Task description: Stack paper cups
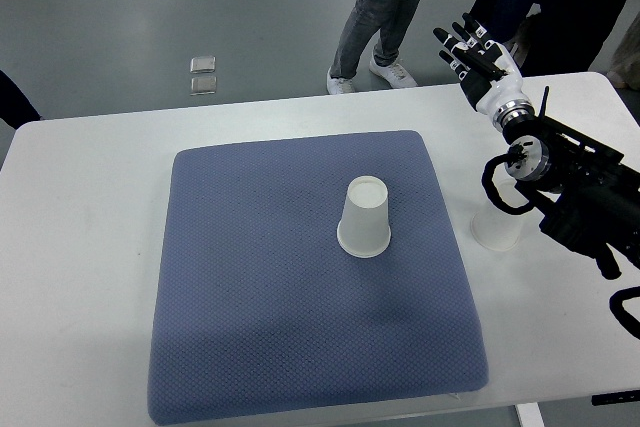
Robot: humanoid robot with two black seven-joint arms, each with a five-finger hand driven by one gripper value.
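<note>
A white paper cup (365, 217) stands upside down near the middle of the blue-grey mat (260, 287). A second white paper cup (495, 229) stands on the white table to the right of the mat, partly hidden under my right forearm. My right hand (472, 52) is raised over the table's far right edge, well beyond both cups, with its fingers spread and holding nothing. My left arm does not show.
The white table (80, 247) carries the mat. Two people's legs (385, 7) stand on the grey floor beyond the table's far edge. Two small metal floor plates lie on the floor at the back left.
</note>
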